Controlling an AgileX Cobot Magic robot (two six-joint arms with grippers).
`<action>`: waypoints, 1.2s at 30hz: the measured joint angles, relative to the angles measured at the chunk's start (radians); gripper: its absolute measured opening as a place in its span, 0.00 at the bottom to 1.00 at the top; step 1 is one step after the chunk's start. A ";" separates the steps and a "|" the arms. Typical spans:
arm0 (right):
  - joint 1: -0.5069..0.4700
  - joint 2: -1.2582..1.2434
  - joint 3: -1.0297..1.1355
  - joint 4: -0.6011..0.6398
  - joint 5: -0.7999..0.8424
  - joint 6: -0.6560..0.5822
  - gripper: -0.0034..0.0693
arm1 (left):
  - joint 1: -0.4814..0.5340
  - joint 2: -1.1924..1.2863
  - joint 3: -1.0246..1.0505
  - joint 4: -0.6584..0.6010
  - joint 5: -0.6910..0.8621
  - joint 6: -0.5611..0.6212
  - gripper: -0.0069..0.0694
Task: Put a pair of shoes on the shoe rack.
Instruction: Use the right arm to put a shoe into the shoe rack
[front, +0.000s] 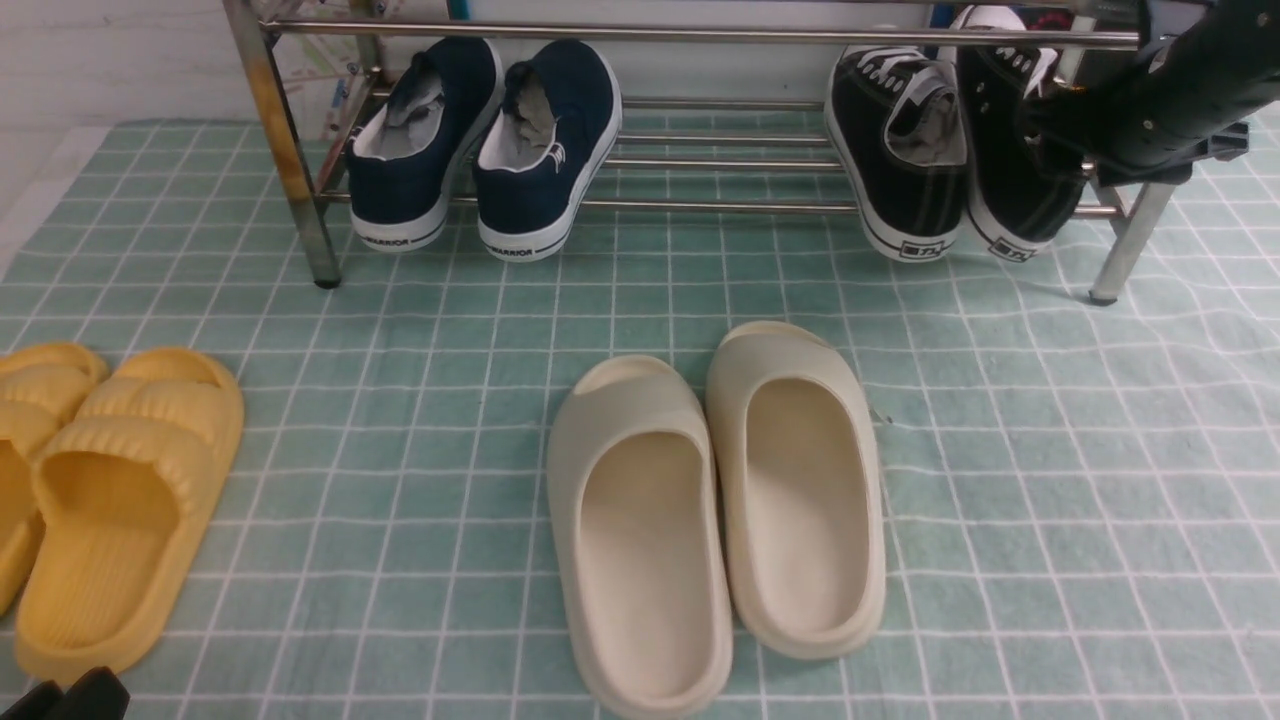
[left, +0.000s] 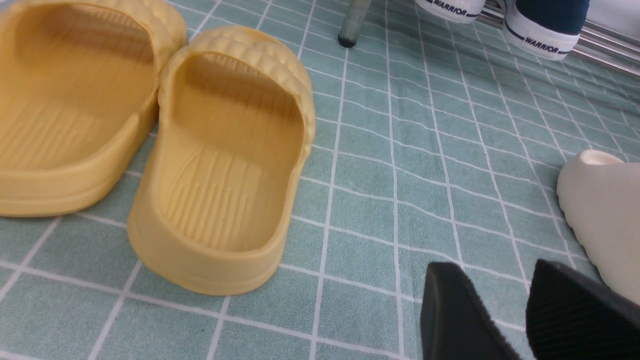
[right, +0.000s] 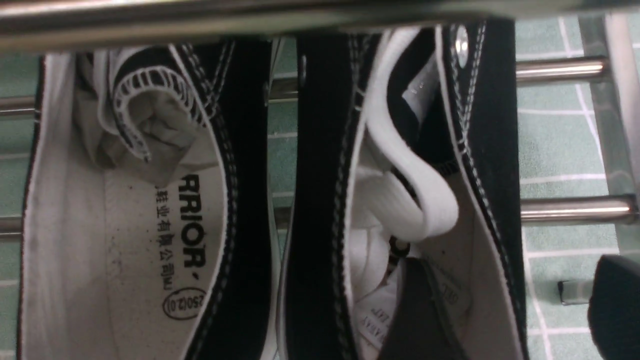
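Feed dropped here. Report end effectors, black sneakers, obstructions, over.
Left end effector open, empty. Right end effector open, straddling one sneaker's side wall. Black sneakers on shoe rack, heels out. Navy shoes alongside, well clear.

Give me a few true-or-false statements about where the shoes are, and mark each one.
1. The black sneakers sit on the shoe rack. True.
2. The navy shoes lie on the checked cloth. False: they sit on the rack too.
3. The cream slippers stand side by side on the cloth. True.
4. The right pincer is clamped shut on a sneaker. False: it is open, straddling one sneaker's side wall.
5. The yellow slippers are on the rack. False: they are on the cloth.
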 joint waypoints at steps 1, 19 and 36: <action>0.000 0.002 0.000 0.004 0.000 0.000 0.59 | 0.000 0.000 0.000 0.000 0.000 0.000 0.41; 0.002 -0.043 -0.016 -0.057 0.124 -0.007 0.07 | 0.000 0.000 0.000 0.000 0.000 0.000 0.41; 0.001 -0.028 -0.016 0.050 0.045 -0.012 0.13 | 0.000 0.000 0.000 0.000 0.000 0.000 0.41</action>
